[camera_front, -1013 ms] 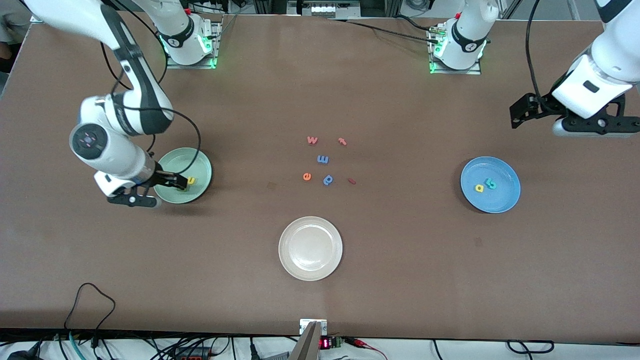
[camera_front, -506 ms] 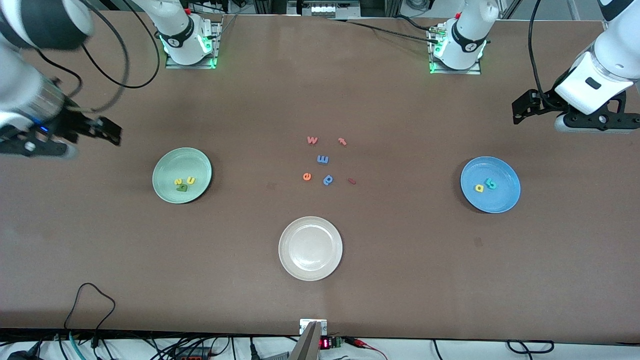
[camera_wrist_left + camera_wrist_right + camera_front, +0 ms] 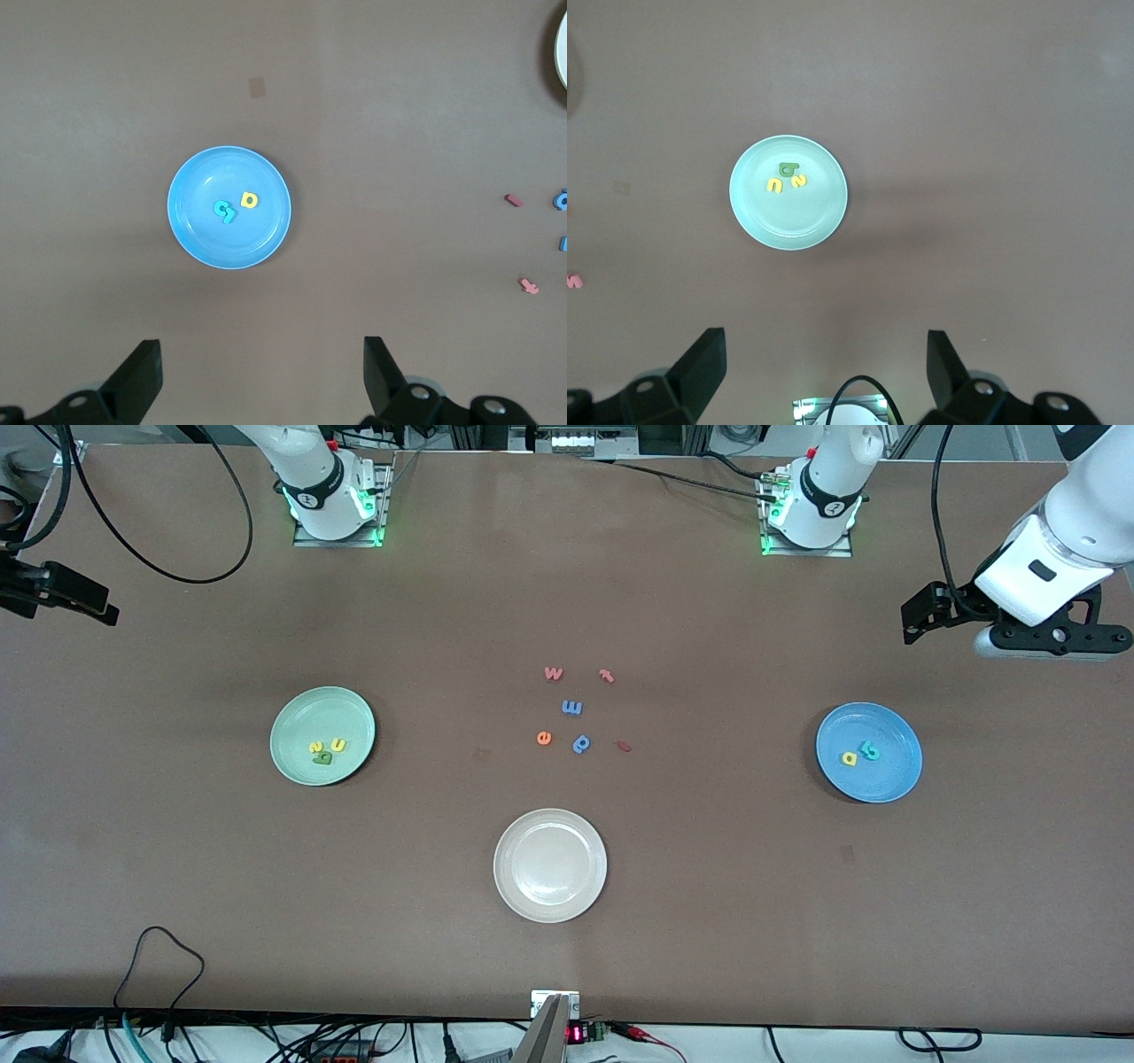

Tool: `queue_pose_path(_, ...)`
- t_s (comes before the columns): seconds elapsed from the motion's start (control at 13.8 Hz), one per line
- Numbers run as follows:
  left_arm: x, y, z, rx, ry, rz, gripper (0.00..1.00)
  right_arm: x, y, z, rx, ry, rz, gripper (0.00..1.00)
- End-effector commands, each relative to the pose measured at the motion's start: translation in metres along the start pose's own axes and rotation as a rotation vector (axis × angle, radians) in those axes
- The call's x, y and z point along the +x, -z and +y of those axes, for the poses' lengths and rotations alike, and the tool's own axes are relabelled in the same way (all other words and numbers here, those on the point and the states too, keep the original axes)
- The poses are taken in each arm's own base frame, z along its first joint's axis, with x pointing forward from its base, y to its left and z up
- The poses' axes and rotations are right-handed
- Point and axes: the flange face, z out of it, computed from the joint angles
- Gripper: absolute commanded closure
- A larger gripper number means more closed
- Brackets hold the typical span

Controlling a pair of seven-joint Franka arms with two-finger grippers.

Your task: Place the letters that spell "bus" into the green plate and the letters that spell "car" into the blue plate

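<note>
Mostly cut off at the frame's edge, the right gripper [image 3: 53,593] hangs with jaws spread and nothing in them. The green plate [image 3: 297,766], toward that arm's end, holds a yellow "s" [image 3: 316,747], yellow "u" [image 3: 338,745] and green "b" [image 3: 322,758]. In the blue plate [image 3: 895,779] a yellow "a" [image 3: 850,759] shows, while the teal letters [image 3: 871,751] overlap, hard to tell apart. The left gripper [image 3: 921,615] hangs spread wide, empty.
</note>
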Motion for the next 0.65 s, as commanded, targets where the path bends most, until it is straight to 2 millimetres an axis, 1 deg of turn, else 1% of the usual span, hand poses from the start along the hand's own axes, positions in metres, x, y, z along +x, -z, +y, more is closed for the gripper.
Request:
queue_pose_path(0.0, -0.0025, 0.0069, 0.0014, -0.026, -0.019, 0.004, 0.00, 0.0004, -0.0017, -0.0054, 0.004, 0.018, -0.025, 0.00)
queue_pose_path(0.22, -0.0025, 0.0067, -0.0002, -0.026, -0.015, 0.002, 0.00, 0.0018, -0.0036, -0.0117, 0.006, 0.020, -0.022, 0.00)
queue_pose_path(0.58, -0.0027, 0.0066, 0.0006, -0.026, -0.016, 0.001, 0.00, 0.0010, -0.0045, -0.0133, 0.006, 0.017, -0.027, 0.00)
